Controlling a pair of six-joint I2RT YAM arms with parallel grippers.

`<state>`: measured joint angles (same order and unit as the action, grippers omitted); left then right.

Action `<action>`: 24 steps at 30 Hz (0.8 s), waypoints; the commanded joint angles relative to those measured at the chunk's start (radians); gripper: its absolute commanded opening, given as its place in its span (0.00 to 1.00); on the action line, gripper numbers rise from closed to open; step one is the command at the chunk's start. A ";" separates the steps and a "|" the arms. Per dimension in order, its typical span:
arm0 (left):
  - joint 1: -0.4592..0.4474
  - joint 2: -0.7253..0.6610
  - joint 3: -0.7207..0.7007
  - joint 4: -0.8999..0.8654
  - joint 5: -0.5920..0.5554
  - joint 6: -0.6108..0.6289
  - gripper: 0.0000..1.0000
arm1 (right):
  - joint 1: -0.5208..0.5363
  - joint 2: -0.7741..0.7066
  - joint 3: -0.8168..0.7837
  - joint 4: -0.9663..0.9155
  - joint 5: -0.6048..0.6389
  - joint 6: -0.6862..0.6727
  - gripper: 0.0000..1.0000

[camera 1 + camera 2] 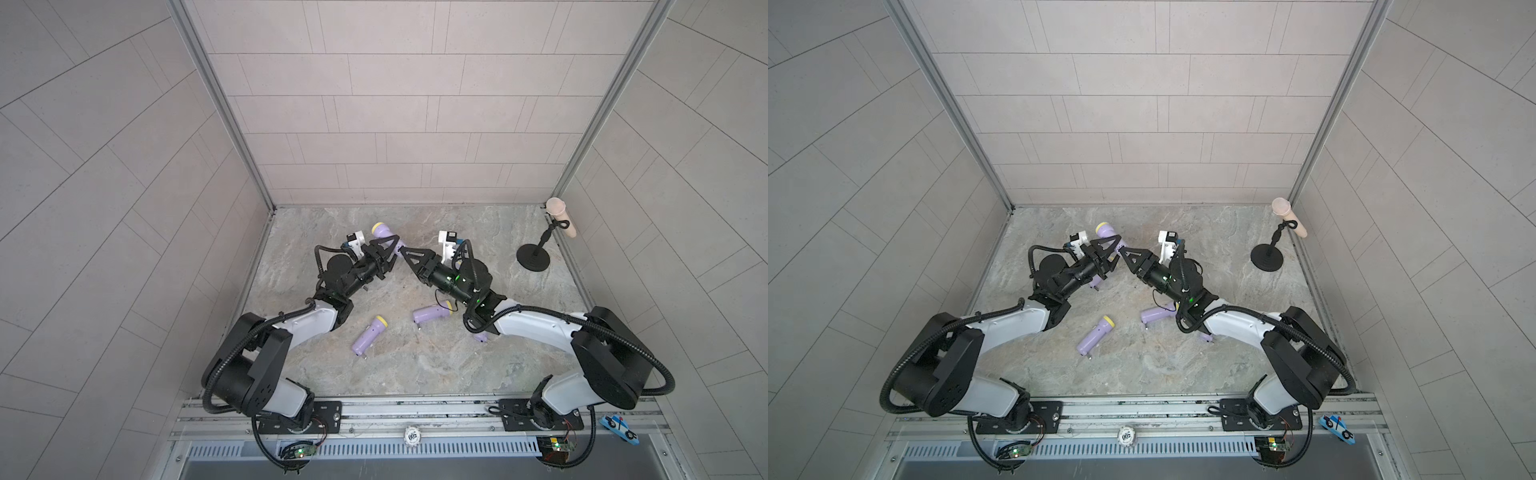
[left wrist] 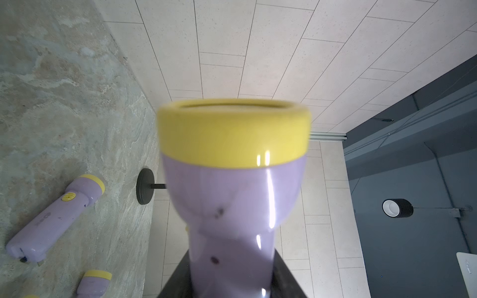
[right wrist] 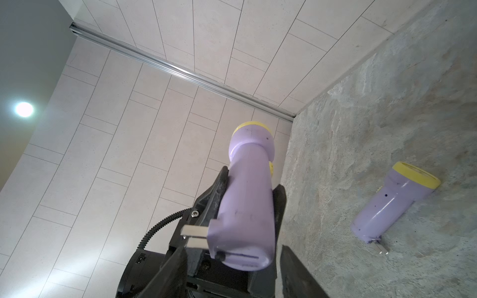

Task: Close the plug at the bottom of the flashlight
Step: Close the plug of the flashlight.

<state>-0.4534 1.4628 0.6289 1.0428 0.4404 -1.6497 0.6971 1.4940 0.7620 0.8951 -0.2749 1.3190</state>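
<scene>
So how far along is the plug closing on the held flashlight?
Done: the left gripper holds the flashlight clamped in the air. In hand: the right gripper, jaws open, sits at its bottom end. Left: the plug prongs stick out, not yet folded in.

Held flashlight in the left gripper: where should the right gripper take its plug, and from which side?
Probably pinch the two metal prongs sticking out sideways at the base of the held flashlight. Come from the base end, which faces the right gripper; the left gripper clamps the barrel, leaving only that end free.
</scene>
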 commanded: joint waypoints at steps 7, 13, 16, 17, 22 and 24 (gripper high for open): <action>-0.013 0.000 -0.005 0.074 0.007 -0.036 0.00 | -0.006 -0.001 0.005 0.051 -0.012 0.019 0.54; -0.013 0.001 0.005 0.072 0.011 -0.042 0.00 | -0.006 0.003 0.003 0.048 -0.015 0.016 0.51; -0.013 0.001 0.006 0.069 0.012 -0.042 0.00 | -0.006 -0.001 0.005 0.047 -0.018 0.014 0.48; -0.013 0.003 0.006 0.070 0.012 -0.041 0.00 | -0.006 -0.001 0.005 0.049 -0.020 0.013 0.48; -0.013 0.009 0.003 0.075 0.006 -0.046 0.00 | -0.006 0.005 -0.001 0.059 -0.027 0.017 0.48; -0.013 0.013 0.005 0.080 0.007 -0.050 0.00 | -0.005 0.006 -0.004 0.066 -0.029 0.020 0.48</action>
<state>-0.4587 1.4647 0.6289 1.0664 0.4400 -1.6699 0.6926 1.4940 0.7612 0.9112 -0.2867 1.3216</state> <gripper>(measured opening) 0.407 0.476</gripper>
